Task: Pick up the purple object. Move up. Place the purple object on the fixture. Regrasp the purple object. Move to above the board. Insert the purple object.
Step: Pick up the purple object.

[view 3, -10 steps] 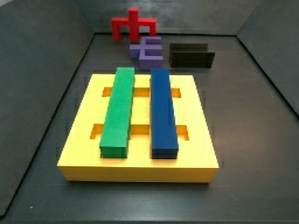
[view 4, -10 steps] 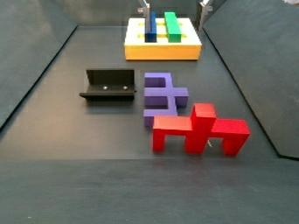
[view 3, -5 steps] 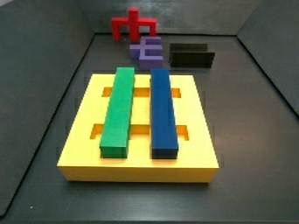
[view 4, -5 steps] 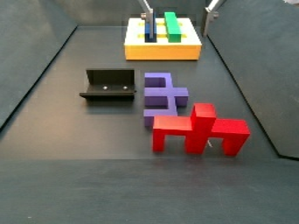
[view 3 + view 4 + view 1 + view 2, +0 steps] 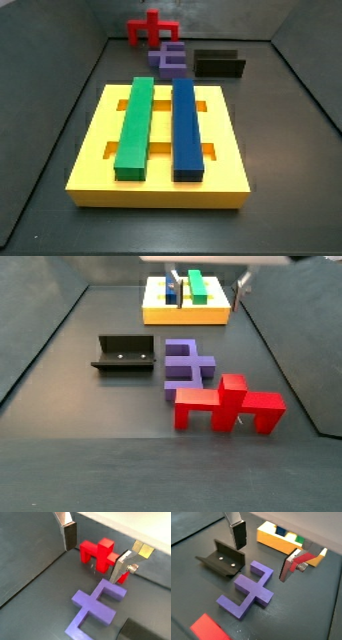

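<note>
The purple object point(image 5: 189, 364) lies flat on the dark floor between the fixture point(image 5: 124, 354) and the red pronged piece point(image 5: 229, 404). It also shows in both wrist views point(image 5: 97, 604) point(image 5: 250, 591) and in a side view point(image 5: 170, 58). My gripper point(image 5: 209, 281) hangs high over the floor near the purple object, open and empty. In both wrist views the gripper point(image 5: 95, 552) point(image 5: 264, 551) is well above the purple object, with its fingers point(image 5: 238, 534) spread wide and nothing between them. The gripper is out of one side view.
The yellow board point(image 5: 94, 150) carries a green bar point(image 5: 135, 125) and a long dark-blue bar point(image 5: 186, 128) in its slots. The fixture point(image 5: 221, 559) stands right beside the purple object. The red piece point(image 5: 98, 553) stands upright near the enclosure wall.
In the side view the gripper has come further into the picture, lower and closer to the purple object. The pieces have not moved.
</note>
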